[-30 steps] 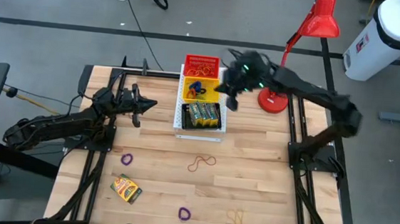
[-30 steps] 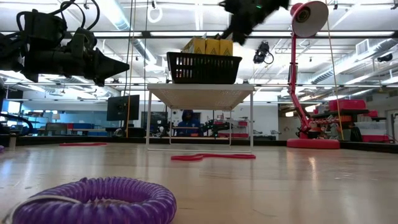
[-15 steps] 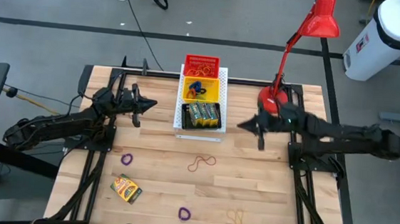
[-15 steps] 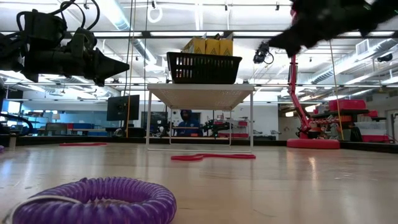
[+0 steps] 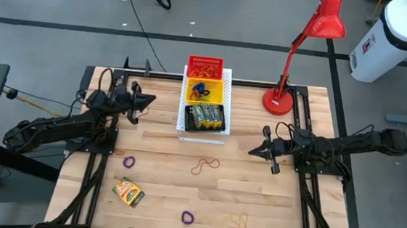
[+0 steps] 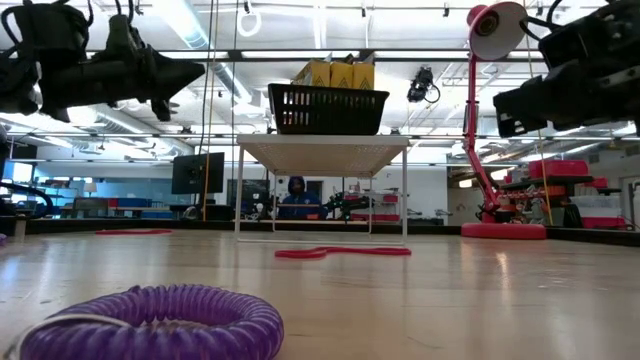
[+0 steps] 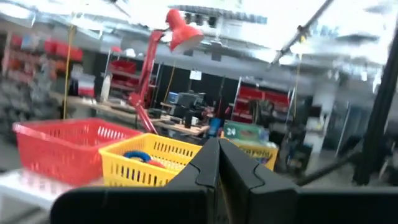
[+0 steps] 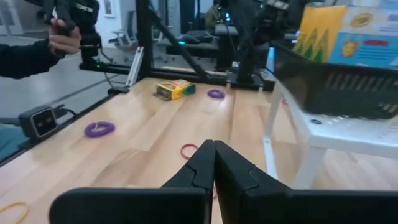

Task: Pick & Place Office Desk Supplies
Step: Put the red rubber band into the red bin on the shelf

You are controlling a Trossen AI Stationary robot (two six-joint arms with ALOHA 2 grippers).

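From above, the left gripper [image 5: 148, 99] is pinched tight and holds nothing, left of the black basket [image 5: 205, 117] of crayon boxes. The right gripper [image 5: 254, 150] is pinched tight too, holding nothing, over the bench [image 5: 255, 198]. One crayon box [image 5: 129, 192] lies on the bench near purple loops [image 5: 128, 162]. Low down, a purple loop [image 6: 160, 320] sits close. The right wrist view shows a red rubber band [image 8: 189, 150].

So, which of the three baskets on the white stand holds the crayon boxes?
The black basket, at the stand's front end; the yellow basket and the red basket hold only small loops.
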